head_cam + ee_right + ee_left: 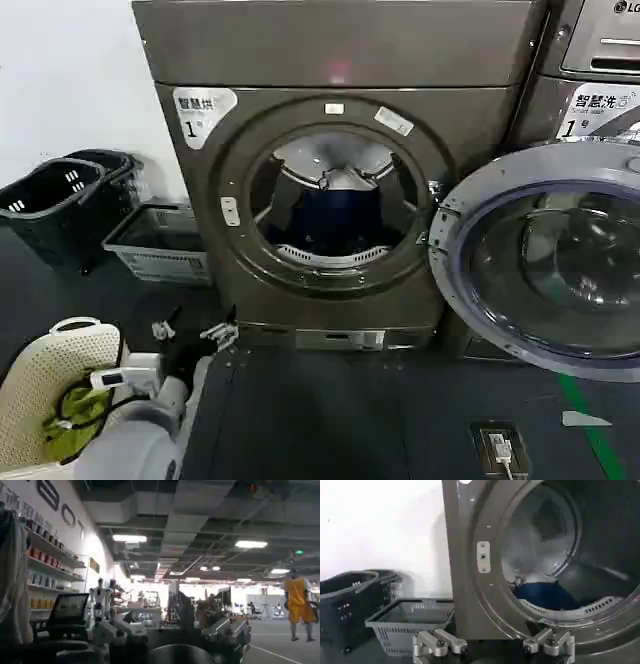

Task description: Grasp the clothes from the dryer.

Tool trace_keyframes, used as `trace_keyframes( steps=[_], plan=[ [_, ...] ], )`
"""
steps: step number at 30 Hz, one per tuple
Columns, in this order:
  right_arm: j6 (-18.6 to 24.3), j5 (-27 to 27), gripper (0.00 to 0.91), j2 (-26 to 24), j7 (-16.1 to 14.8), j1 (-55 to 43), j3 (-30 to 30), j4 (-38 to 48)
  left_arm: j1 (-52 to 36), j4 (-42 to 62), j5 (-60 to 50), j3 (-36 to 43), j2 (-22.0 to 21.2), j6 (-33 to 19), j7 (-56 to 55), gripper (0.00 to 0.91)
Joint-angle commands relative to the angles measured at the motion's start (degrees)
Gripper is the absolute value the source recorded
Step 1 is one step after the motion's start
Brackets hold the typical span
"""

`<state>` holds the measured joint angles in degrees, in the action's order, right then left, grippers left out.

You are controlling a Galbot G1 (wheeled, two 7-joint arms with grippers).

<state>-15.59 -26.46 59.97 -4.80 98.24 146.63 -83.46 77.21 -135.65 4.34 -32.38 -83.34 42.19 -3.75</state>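
dark floor (330,420) runs up to the dryer (340,60), its round door (545,265) swung open to the right of the port. clothes (335,222) lie low inside the drum, behind the port's rim. left gripper (190,335) hovers low, left of the port and short of it, fingers (440,642) spread wide, holding nothing. right gripper (170,635) faces away from the dryer, fingers wide.

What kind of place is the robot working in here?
Probably a laundry room or laundromat: a numbered front-loading dryer with its door open, another numbered machine beside it, and laundry baskets on the floor.
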Motion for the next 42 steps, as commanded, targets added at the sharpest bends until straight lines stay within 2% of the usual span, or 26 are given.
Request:
trace_keyframes(
  steps=[1,4,7,12,42],
  plan=[
    [0.7,-1.0,0.907,-0.1,0.1,0.0,0.0,0.0,0.1,-0.2,0.1,0.0,0.0,2.8,0.0,0.907],
    [3.8,-1.9,0.907,-0.1,0.7,0.1,-0.5,0.7,0.2,-0.3,0.0,0.0,-0.1,2.8,0.0,0.907],
    [4.3,-2.1,0.907,-0.5,1.3,0.2,-0.5,1.6,0.4,-0.4,0.1,0.0,-0.1,2.8,0.0,0.907],
    [4.1,-2.5,0.907,-0.4,2.3,0.0,-0.9,1.6,0.6,-0.9,0.0,0.1,-0.1,2.8,0.0,0.907],
    [4.0,-2.8,0.907,-0.4,3.1,0.0,-1.1,2.3,1.1,-1.4,0.2,0.4,-0.1,2.8,0.4,0.907]
  ],
)
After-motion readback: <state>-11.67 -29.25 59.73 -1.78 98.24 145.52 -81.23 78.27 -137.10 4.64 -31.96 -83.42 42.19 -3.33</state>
